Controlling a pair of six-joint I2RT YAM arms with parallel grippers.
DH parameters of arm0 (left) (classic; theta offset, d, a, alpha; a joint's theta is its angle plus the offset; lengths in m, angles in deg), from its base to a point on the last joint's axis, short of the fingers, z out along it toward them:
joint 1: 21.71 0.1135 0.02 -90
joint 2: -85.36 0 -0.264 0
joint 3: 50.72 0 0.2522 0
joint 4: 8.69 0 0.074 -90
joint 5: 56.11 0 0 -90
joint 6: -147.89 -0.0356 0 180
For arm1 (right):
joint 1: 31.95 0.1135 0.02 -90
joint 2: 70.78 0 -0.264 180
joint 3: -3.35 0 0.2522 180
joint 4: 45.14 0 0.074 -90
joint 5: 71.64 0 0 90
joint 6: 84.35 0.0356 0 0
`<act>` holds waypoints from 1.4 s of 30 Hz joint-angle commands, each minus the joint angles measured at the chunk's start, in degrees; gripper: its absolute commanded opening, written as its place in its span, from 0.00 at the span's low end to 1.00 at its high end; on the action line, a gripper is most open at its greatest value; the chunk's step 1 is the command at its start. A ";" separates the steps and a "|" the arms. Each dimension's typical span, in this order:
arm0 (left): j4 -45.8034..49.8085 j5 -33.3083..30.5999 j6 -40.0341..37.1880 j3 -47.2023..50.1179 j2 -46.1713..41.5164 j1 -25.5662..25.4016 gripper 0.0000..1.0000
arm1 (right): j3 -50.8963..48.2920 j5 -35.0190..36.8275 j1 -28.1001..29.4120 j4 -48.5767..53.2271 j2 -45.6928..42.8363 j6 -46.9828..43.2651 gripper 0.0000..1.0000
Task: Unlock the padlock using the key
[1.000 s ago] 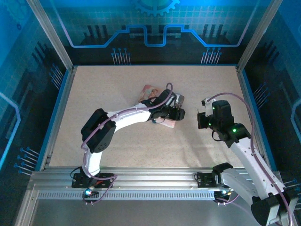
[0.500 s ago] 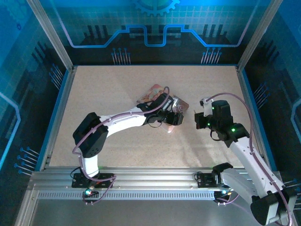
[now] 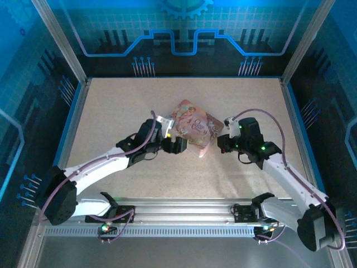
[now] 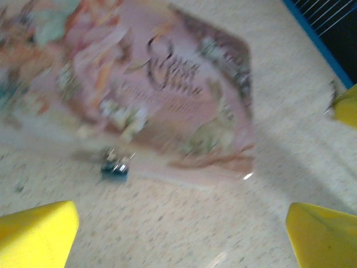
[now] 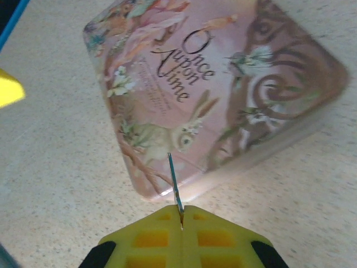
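The left end effector [image 4: 181, 237] stands wide near the padlock [image 4: 116, 166], just beside the pink tin [image 4: 167, 89]; the right end effector [image 5: 181, 215] pinches the key [image 5: 174, 178].

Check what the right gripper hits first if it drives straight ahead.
Likely the pink tin, its near edge just ahead; the key clamped in the right gripper would touch first. Depth unclear.

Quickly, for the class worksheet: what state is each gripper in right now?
Left gripper: open, holding nothing.
Right gripper: shut on the key.
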 commanded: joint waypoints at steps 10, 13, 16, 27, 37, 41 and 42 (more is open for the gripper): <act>-18.04 13.80 0.22 9.60 6.99 9.37 0.93 | 4.24 -5.95 5.15 -15.41 16.38 7.11 0.00; -23.25 15.89 0.36 9.91 11.26 10.24 0.91 | 5.05 -7.33 5.15 -17.52 19.46 8.29 0.00; -26.73 16.90 0.09 9.48 15.20 10.60 0.85 | 5.71 -7.81 5.13 -18.22 21.57 8.97 0.00; -36.68 18.17 -2.76 7.97 25.58 10.62 0.75 | 6.02 -5.66 4.80 -16.67 23.71 7.51 0.00; -38.72 19.75 -2.20 5.22 30.40 10.52 0.70 | 6.18 -4.84 4.60 -15.95 25.18 6.84 0.00; -38.90 20.52 -1.65 4.73 31.10 10.43 0.66 | 6.11 -4.66 4.58 -15.94 25.46 6.53 0.00; -38.99 20.72 -1.55 4.72 31.16 10.45 0.65 | 6.03 -4.61 4.68 -15.95 25.45 6.48 0.00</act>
